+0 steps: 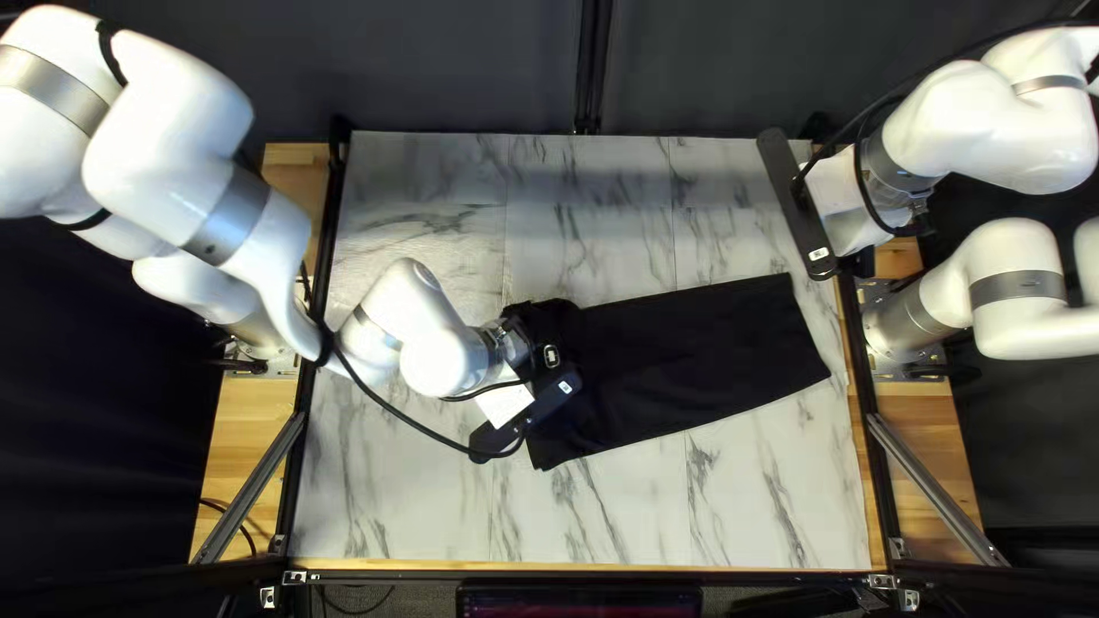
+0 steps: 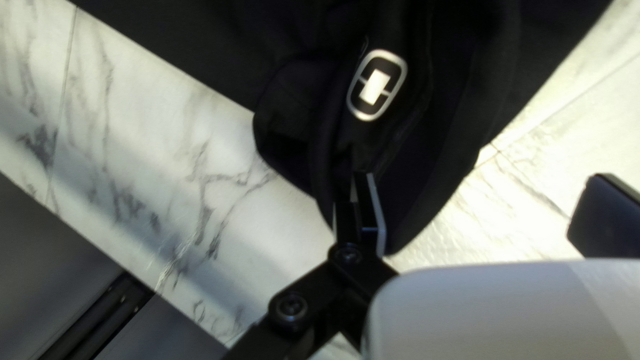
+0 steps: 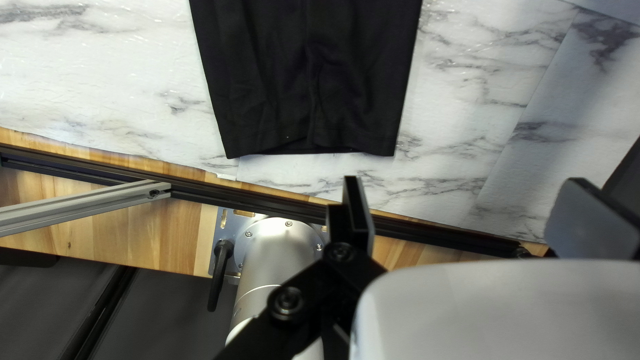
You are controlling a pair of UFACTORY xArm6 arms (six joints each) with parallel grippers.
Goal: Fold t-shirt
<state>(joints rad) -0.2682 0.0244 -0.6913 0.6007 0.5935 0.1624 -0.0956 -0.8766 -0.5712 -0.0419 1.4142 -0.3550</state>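
My left gripper (image 1: 527, 417) is low over the left end of the black t-shirt (image 1: 698, 364), hiding part of it. The shirt lies as a long, narrow shape, its bunched end toward the left arm. In the left wrist view my left gripper (image 2: 481, 212) is open; one finger stands against the bunched dark cloth (image 2: 440, 120), near an oval badge (image 2: 377, 85), the other apart from it. My right gripper (image 1: 798, 206) is at the table's right edge, off the cloth. In the right wrist view my right gripper (image 3: 470, 217) is open and empty, the shirt's straight end (image 3: 307, 100) ahead.
Marbled table surface (image 1: 595, 521) shows around the shirt. A black rail and wooden border (image 3: 173, 190) run along the table's right side. An arm base (image 3: 277, 260) stands beyond that rail. The left arm reaches across the table's left part.
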